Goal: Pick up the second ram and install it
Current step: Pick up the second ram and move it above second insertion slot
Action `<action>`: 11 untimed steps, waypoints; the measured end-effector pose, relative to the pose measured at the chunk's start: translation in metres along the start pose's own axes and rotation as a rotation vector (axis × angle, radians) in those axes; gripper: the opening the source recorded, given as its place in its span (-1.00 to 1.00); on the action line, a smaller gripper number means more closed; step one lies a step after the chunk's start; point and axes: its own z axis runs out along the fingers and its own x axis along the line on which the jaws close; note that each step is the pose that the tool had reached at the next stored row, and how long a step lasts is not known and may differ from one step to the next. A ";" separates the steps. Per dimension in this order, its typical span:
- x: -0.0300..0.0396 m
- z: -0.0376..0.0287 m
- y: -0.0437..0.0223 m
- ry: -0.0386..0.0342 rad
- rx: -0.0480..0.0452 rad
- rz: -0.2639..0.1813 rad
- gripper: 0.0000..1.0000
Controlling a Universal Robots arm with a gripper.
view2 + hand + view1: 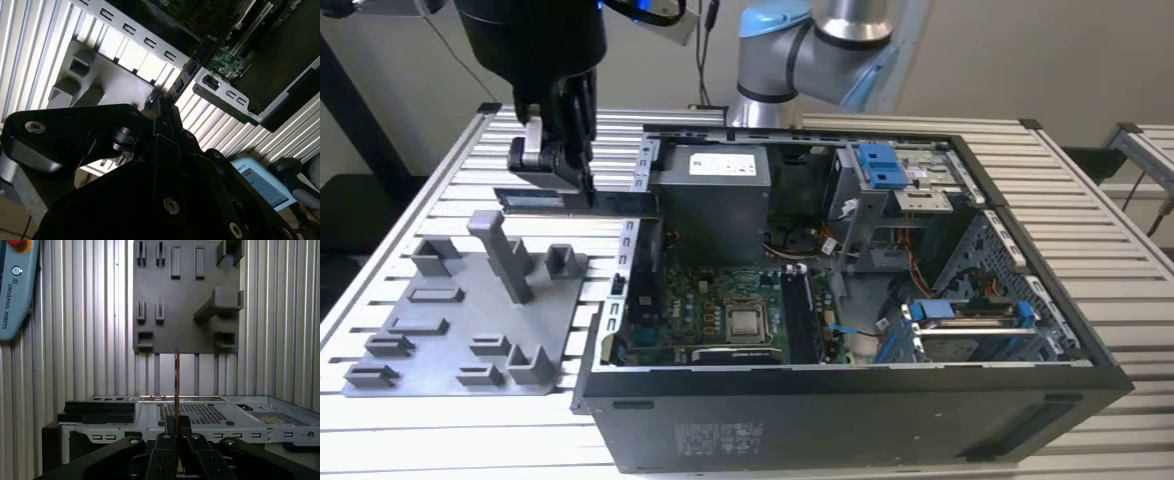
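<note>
Gripper clamps the second ram, stick edge-on between its fingers, grey tray and computer case edge below.

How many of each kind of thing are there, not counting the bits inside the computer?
1 ram stick, clamped in the gripper
1 grey tray with blocks and a post
1 computer case, open on top
1 handheld controller
Total: 4 things
</note>
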 end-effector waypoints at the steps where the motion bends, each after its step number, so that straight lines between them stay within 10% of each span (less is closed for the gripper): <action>1: 0.0000 -0.0001 -0.0017 0.0000 -0.0001 0.000 -0.72; 11: -0.0003 -0.0006 -0.0169 0.0000 0.0000 0.000 -0.72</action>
